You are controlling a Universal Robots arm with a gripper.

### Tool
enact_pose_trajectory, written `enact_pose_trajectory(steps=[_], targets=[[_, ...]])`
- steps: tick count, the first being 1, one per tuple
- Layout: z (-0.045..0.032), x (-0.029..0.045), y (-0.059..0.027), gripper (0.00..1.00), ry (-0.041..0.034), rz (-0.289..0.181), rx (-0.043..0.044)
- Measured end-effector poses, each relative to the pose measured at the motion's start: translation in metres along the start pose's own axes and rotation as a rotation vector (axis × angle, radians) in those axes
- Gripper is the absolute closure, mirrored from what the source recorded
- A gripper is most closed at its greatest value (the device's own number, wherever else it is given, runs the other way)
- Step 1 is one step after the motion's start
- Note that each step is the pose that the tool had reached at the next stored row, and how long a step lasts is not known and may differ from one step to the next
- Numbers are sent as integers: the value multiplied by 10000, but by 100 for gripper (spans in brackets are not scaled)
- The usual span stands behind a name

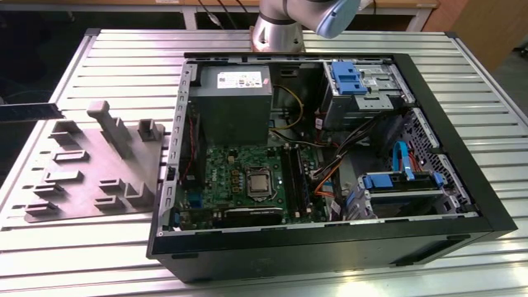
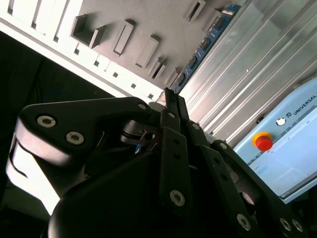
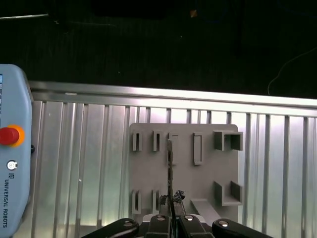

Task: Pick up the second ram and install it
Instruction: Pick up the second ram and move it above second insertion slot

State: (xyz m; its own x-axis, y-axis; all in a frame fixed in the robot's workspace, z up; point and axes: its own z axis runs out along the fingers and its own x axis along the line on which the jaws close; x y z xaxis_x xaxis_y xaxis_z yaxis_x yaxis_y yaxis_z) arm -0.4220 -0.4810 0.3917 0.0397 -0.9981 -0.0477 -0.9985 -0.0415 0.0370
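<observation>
My gripper is shut on the second ram, a thin stick seen edge-on over the grey moulded fixture. In the second wrist view the ram's blue-green board juts out past the gripper, which is closed on its near end, alongside the fixture. The free end of the ram hangs in the air at the exterior view's far left, above the table and just beyond the fixture. The open computer case lies on the table, its green motherboard and dark memory slots exposed.
A pale blue teach pendant with a red button lies on the ribbed metal table beside the fixture. Inside the case are a grey power supply, blue drive brackets and loose cables. The arm's base stands behind the case.
</observation>
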Motion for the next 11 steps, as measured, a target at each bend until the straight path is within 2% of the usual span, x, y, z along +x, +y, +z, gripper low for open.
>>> enact_pose_trajectory(steps=[4, 11], targets=[[-61, -3, 3, 87, -9, 35, 3], [-63, -3, -2, 87, -8, 41, 2]])
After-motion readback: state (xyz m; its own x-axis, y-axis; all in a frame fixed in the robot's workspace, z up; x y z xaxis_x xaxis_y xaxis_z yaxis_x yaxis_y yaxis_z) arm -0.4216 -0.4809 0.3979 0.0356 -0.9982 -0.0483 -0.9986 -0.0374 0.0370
